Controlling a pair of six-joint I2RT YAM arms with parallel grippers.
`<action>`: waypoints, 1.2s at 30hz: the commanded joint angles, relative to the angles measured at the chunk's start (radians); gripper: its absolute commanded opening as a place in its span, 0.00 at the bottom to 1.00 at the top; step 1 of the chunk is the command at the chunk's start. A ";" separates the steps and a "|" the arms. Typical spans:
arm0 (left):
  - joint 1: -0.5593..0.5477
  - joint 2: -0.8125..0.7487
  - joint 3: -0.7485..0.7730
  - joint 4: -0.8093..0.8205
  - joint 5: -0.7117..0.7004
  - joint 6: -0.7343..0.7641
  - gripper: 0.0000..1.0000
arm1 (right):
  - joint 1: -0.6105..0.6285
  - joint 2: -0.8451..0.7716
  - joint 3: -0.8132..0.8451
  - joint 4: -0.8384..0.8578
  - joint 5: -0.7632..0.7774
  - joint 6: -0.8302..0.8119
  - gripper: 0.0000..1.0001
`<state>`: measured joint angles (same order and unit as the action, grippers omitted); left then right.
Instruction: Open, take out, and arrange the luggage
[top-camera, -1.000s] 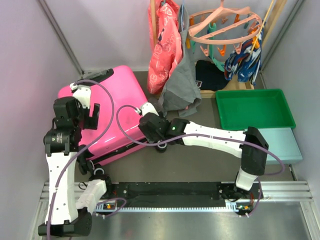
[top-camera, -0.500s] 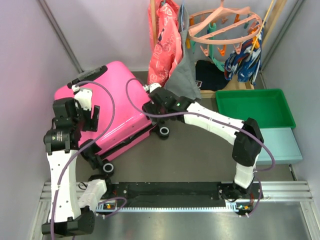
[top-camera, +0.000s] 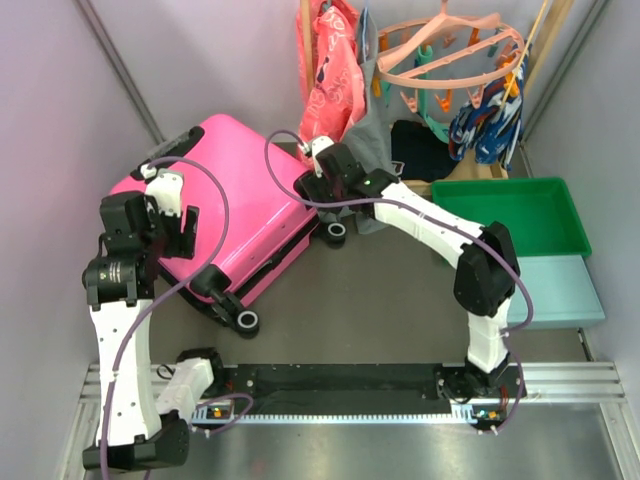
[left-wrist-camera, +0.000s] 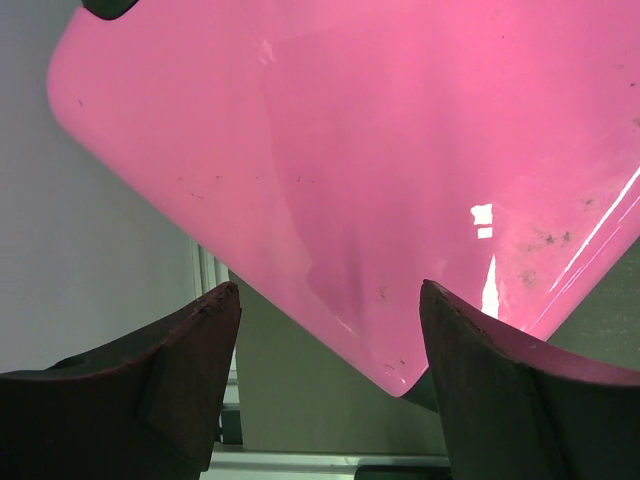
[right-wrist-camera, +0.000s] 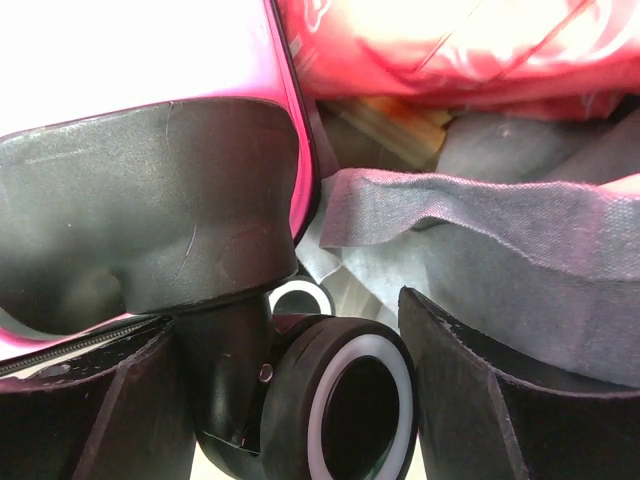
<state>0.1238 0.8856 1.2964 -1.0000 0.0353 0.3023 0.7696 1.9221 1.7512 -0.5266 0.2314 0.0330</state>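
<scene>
I judge this is the positioning step, before opening: the luggage (top-camera: 235, 215) lies closed and slanted on the far-left part of the desk (top-camera: 400, 310). The left claw (left-wrist-camera: 328, 300) is spread over its shell, pinching nothing. The right claw (right-wrist-camera: 290, 320) is spread around a wheel (right-wrist-camera: 350, 400). Next I must find the zipper pull.

Bright, even light from above is seen in the top view, and soft shadows are cast on the worktop (top-camera: 390, 310) just below the luggage (top-camera: 230, 200). In the left wrist view, white glare is reflected on the luggage's lower right. In the right wrist view, its upper left shell is overexposed.
</scene>
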 joint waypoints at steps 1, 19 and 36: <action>0.008 -0.017 -0.003 0.024 -0.003 0.006 0.77 | -0.068 -0.015 0.131 0.145 0.066 -0.028 0.00; 0.011 -0.014 0.010 0.029 0.032 0.008 0.79 | 0.146 -0.500 -0.386 0.380 -0.568 -0.542 0.88; 0.016 0.042 0.049 0.044 0.064 0.003 0.80 | 0.318 -0.057 -0.185 0.165 -0.613 -1.079 0.79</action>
<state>0.1318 0.9279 1.2999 -0.9951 0.0719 0.3088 1.0676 1.8500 1.4658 -0.3531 -0.3832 -0.9569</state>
